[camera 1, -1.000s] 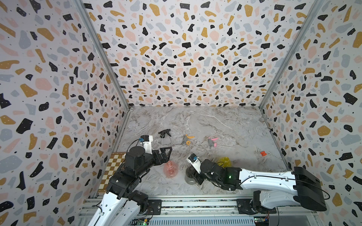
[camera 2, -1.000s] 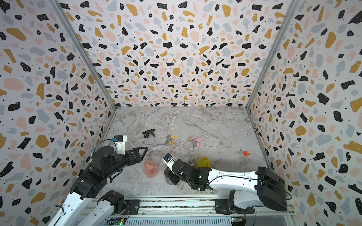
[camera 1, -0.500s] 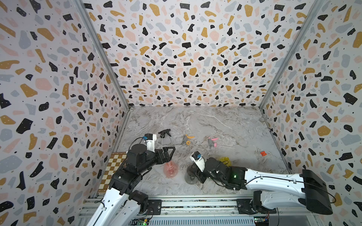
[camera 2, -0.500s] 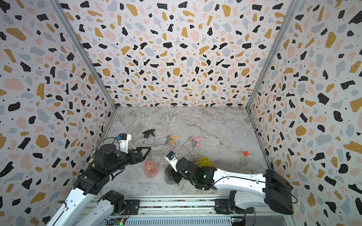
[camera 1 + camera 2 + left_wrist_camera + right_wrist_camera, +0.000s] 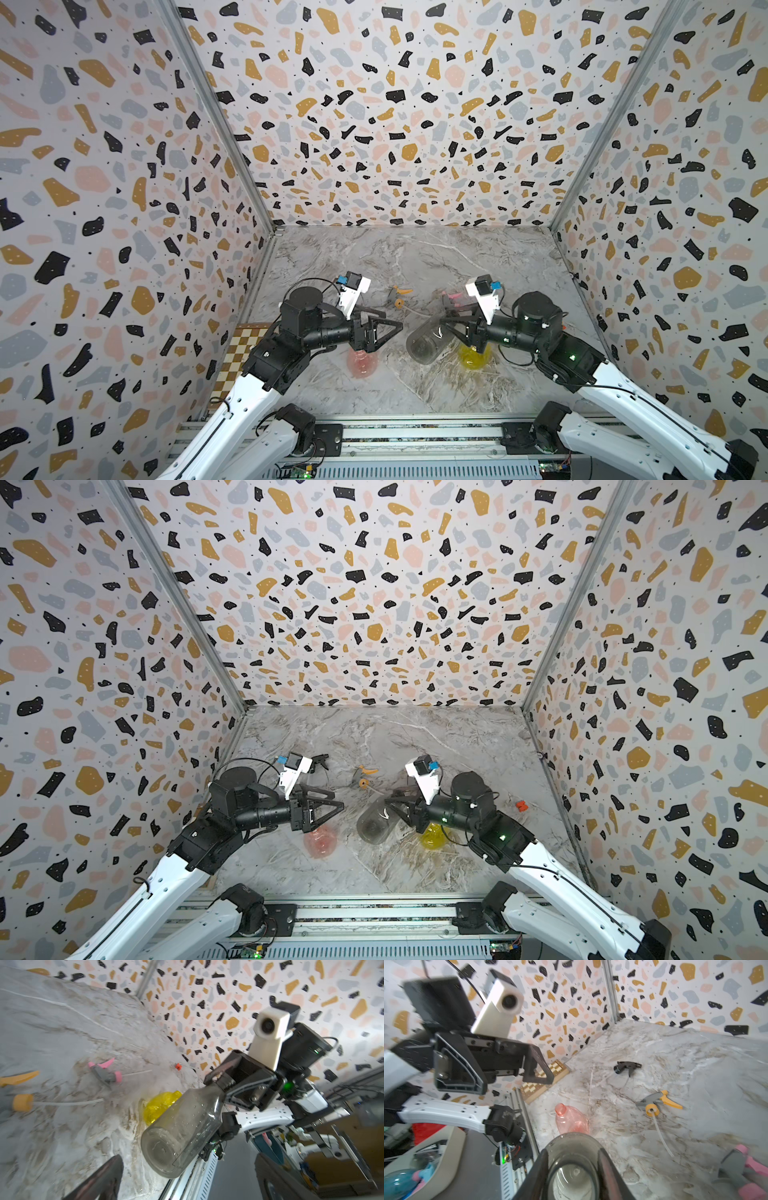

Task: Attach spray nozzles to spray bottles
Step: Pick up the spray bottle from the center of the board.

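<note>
My right gripper [image 5: 451,328] is shut on the neck of the smoky grey spray bottle [image 5: 426,343], which hangs tilted above the table with its base toward my left gripper [image 5: 392,319]. The left gripper is open and empty, a short way from the bottle's base [image 5: 162,1151]. In the right wrist view the grey bottle [image 5: 573,1167] sits between my fingers [image 5: 537,1178]. The pink bottle [image 5: 363,363] and the yellow bottle [image 5: 473,357] stand on the table. The black nozzle [image 5: 627,1067], the grey-and-orange nozzle [image 5: 397,295] and the grey-and-pink nozzle [image 5: 106,1073] lie loose behind them.
A small red cap [image 5: 520,805] lies near the right wall. A checkered board [image 5: 241,353] lies along the left wall beside my left arm. Speckled walls close in three sides, and a metal rail [image 5: 415,432] runs along the front edge.
My right gripper has lifted the grey bottle off the table, tipped it on its side and carried it to the right. My left gripper has moved right toward the bottle, still open.
</note>
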Available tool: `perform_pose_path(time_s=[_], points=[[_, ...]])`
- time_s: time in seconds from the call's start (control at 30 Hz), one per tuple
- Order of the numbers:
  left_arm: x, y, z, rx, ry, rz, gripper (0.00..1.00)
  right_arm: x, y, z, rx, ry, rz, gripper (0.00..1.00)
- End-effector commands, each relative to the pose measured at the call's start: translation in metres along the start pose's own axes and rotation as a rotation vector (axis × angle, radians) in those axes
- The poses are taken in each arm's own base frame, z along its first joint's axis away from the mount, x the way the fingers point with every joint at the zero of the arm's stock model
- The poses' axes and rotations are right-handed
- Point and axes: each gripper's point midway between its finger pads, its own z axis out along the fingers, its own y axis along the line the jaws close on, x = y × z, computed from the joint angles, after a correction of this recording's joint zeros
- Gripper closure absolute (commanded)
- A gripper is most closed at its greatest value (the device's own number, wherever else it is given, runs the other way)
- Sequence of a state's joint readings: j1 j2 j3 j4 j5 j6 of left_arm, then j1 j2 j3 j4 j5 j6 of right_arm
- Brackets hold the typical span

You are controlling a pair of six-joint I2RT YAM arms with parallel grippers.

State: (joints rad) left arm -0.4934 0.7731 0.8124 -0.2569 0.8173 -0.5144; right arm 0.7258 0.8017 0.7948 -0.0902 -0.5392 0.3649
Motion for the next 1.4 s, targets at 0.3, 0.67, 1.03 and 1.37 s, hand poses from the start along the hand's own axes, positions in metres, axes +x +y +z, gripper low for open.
perform_pose_path(time_s=[0.3,0.67,1.03,1.37], points=[[0.01,-0.059,-0.004,0.262,0.092,0.229,0.01,-0.042,0.096,-0.034,-0.525,-0.045,-0.007,1.0],[0.02,-0.082,-0.014,0.384,0.132,0.258,0.01,-0.063,0.105,-0.002,-0.545,-0.051,-0.03,1.0],[0.026,-0.093,-0.023,0.416,0.127,0.283,0.01,-0.09,0.107,0.022,-0.547,-0.085,-0.063,1.0],[0.027,-0.09,-0.022,0.393,0.124,0.28,0.01,-0.106,0.125,0.032,-0.576,-0.106,-0.106,1.0]])
